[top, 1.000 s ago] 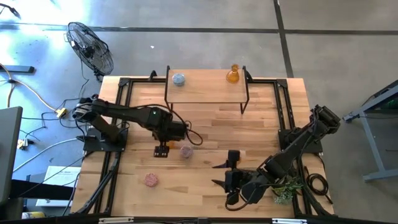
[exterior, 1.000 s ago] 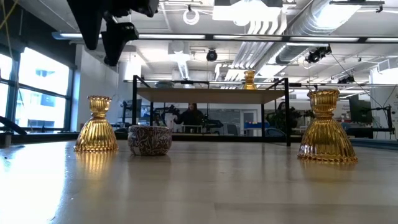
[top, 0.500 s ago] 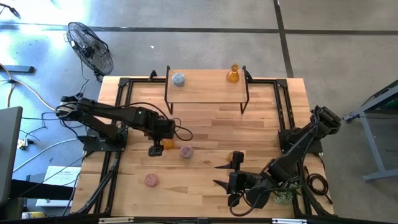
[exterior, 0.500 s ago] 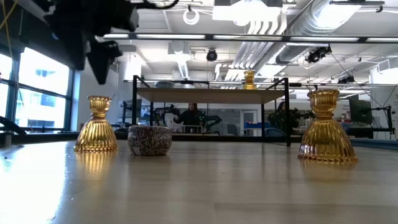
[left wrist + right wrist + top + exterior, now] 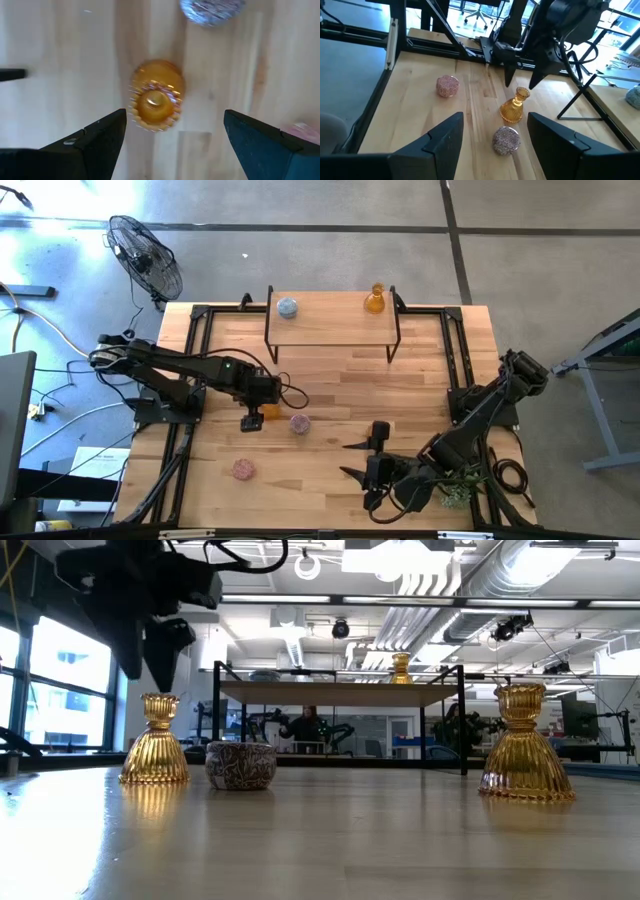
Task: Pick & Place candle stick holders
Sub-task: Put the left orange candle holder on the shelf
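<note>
The light wood table (image 5: 330,380) sat on a grey concrete floor, a fan (image 5: 145,258) off its corner. Left gripper (image 5: 250,420) hung fingers apart right over an amber holder (image 5: 156,102), the pink holder (image 5: 299,423) just beside it. Right gripper (image 5: 358,460) was also spread, empty, near the table's front edge.

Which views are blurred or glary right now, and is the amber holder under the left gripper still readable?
Left wrist view: the amber holder is soft and smeared, yet clearly sits between the open left gripper fingers. Low view: bright windows and ceiling lights leave the left arm a dark silhouette; the near amber holders are sharp. Right wrist view: sharp on the table, glare in the far windows. High view: even light.
</note>
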Controlling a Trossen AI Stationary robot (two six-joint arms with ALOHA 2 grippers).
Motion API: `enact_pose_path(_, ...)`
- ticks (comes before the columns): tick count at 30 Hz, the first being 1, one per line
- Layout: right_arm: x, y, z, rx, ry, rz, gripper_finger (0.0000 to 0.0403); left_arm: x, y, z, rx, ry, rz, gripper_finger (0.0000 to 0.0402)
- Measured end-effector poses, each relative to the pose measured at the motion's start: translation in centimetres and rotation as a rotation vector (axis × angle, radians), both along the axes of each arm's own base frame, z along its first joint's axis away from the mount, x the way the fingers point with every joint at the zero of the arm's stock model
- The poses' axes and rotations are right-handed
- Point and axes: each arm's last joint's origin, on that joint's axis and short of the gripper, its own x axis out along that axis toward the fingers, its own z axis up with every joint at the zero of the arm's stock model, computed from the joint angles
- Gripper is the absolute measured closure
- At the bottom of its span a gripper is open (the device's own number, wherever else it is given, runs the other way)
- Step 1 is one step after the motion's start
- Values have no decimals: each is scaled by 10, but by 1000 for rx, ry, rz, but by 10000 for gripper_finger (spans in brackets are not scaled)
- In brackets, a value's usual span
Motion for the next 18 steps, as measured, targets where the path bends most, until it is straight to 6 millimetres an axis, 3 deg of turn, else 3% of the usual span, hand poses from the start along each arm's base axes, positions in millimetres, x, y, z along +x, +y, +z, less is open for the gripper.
enact_pose_path(9, 0, 0, 0, 18, 3, 7, 186, 3, 1, 1, 38, -32, 11, 71)
enact_pose_path(18, 1, 0, 0, 14, 3, 5, 186, -2, 2, -22, 86, -16, -26, 71)
